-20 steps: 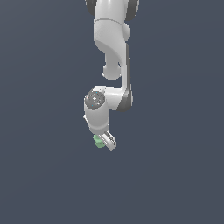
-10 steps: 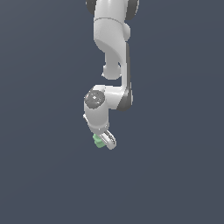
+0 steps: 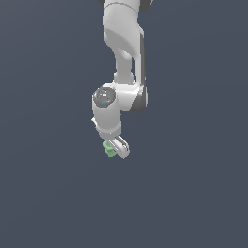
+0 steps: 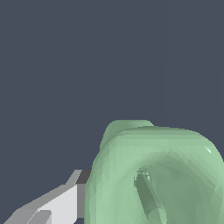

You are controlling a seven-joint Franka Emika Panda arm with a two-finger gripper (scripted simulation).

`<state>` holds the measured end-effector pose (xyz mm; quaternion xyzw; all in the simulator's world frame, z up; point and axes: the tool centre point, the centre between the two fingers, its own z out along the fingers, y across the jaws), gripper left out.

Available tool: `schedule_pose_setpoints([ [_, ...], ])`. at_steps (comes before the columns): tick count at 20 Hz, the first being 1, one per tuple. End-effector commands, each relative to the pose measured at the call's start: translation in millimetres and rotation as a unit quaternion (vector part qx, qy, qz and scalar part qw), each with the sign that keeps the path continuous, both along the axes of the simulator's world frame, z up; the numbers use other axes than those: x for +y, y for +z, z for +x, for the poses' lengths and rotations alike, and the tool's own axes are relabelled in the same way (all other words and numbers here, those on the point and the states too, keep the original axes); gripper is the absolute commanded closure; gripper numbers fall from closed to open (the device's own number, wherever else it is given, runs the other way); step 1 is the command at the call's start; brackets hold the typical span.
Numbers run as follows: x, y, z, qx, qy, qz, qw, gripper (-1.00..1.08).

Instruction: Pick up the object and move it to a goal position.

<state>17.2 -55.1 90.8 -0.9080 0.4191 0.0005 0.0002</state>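
Light-green spool [image 3: 109,149], flared ends, hollow top, held at exterior view's left side of gripper [image 3: 116,149], jaws closed on it, white arm [image 3: 123,53] descending from above, one pale finger [image 4: 57,203] touching spool in wrist view.

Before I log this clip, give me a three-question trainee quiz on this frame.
1. True or false: the light-green spool sits at the fingers of the gripper.
2. In the wrist view, the spool's hollow end is: A) turned toward the camera, B) turned away, C) covered by a lid.
3. Fill in: in the exterior view the arm comes in from the ____ edge of the picture.

Key: 1 true; 2 A; 3 top.
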Motion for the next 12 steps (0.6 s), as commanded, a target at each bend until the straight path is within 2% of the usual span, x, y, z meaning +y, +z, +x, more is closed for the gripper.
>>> schedule_pose_setpoints([
  [1,1,16,-7,-0.001,0.0,0.0,1.0,1.08],
  [12,6,108,-51,-0.001,0.0,0.001,1.0,1.08],
])
